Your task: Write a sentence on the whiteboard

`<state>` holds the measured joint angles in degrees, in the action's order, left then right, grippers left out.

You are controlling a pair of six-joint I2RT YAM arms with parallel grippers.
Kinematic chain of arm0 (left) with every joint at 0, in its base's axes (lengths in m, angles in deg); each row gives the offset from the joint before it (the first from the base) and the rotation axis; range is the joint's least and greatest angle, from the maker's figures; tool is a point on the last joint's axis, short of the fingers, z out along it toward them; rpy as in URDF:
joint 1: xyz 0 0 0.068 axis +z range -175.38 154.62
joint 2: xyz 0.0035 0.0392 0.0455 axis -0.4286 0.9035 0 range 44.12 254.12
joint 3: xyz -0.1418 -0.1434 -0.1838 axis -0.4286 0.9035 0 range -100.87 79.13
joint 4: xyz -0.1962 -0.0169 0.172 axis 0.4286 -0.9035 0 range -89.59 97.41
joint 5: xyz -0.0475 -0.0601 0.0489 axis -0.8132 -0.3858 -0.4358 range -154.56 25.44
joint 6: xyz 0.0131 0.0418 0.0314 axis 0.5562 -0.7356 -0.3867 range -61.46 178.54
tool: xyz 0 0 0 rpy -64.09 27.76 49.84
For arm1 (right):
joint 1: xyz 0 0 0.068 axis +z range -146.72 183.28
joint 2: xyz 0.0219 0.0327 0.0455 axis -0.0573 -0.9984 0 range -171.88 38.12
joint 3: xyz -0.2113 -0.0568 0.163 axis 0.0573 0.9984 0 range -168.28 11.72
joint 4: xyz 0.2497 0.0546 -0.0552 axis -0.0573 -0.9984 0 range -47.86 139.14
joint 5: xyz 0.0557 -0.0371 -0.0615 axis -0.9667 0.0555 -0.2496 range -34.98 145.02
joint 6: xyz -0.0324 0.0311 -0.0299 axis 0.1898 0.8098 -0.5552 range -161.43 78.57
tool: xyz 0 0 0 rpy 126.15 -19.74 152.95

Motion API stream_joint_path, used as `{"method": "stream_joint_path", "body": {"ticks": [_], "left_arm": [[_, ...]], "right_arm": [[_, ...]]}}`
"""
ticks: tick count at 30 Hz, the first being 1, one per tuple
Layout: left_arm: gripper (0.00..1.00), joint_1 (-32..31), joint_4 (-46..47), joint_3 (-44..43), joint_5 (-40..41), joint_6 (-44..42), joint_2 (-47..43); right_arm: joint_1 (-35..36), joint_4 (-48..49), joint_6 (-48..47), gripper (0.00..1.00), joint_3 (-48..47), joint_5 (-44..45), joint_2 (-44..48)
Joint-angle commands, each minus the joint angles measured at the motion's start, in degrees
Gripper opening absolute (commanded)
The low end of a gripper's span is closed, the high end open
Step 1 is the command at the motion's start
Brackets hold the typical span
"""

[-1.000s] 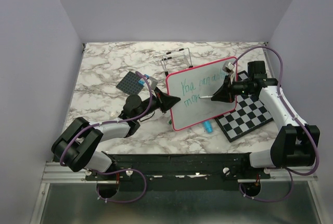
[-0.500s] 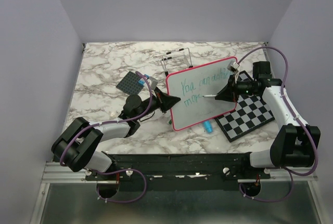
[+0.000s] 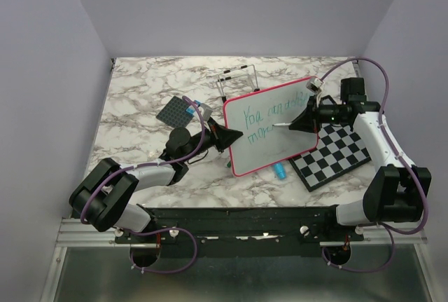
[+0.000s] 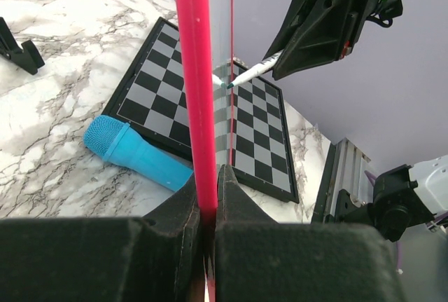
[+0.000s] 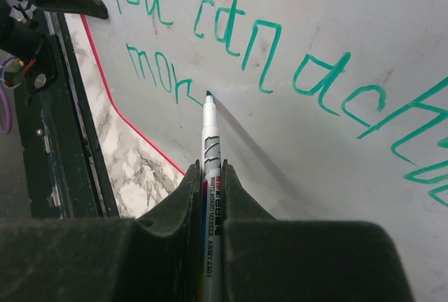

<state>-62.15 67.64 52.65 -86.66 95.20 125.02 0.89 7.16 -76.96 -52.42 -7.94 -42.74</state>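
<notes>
The whiteboard (image 3: pixel 273 149), white with a pink-red frame, stands tilted at mid-table. My left gripper (image 3: pixel 234 135) is shut on its left edge; the left wrist view shows the red frame (image 4: pixel 194 71) pinched in my left gripper (image 4: pixel 208 200). My right gripper (image 3: pixel 299 122) is shut on a white marker (image 3: pixel 281 125). In the right wrist view the marker (image 5: pixel 211 151) sticks out of my right gripper (image 5: pixel 212 176), its tip on the whiteboard (image 5: pixel 322 176). The tip is at the end of the second line of the green sentence (image 5: pixel 231 36).
A black-and-white checkered board (image 3: pixel 332 156) lies flat under the whiteboard's right side. A blue cylinder (image 3: pixel 279 171) lies at its near edge. A dark dotted tile (image 3: pixel 176 111) sits at the left, and a wire stand (image 3: pixel 236 78) is behind the whiteboard.
The right arm has shifted right and slightly away, carrying the marker tip a little right and up along the second line. The left gripper and whiteboard have stayed still.
</notes>
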Motion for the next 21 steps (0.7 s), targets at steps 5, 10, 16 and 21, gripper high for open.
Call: {"method": "stream_joint_path", "body": {"ticks": [5,10,16,21], "left_arm": [[0.00,-0.4,-4.2,-0.2,-2.4,-5.0,1.0],[0.00,-0.3,-4.2,-0.2,-2.3,-5.0,0.8],[0.00,-0.4,-4.2,-0.2,-2.3,-5.1,1.0],[0.00,-0.3,-4.5,-0.2,-2.2,-5.2,0.6]], "right_arm": [[2.3,1.5,0.5,0.01,-0.2,-0.6,-1.1],[2.3,0.1,-1.5,0.01,1.2,0.4,-0.5],[2.3,-1.0,-3.4,0.01,4.4,1.8,0.8],[2.3,-1.6,-4.2,0.01,5.5,3.0,1.5]]}}
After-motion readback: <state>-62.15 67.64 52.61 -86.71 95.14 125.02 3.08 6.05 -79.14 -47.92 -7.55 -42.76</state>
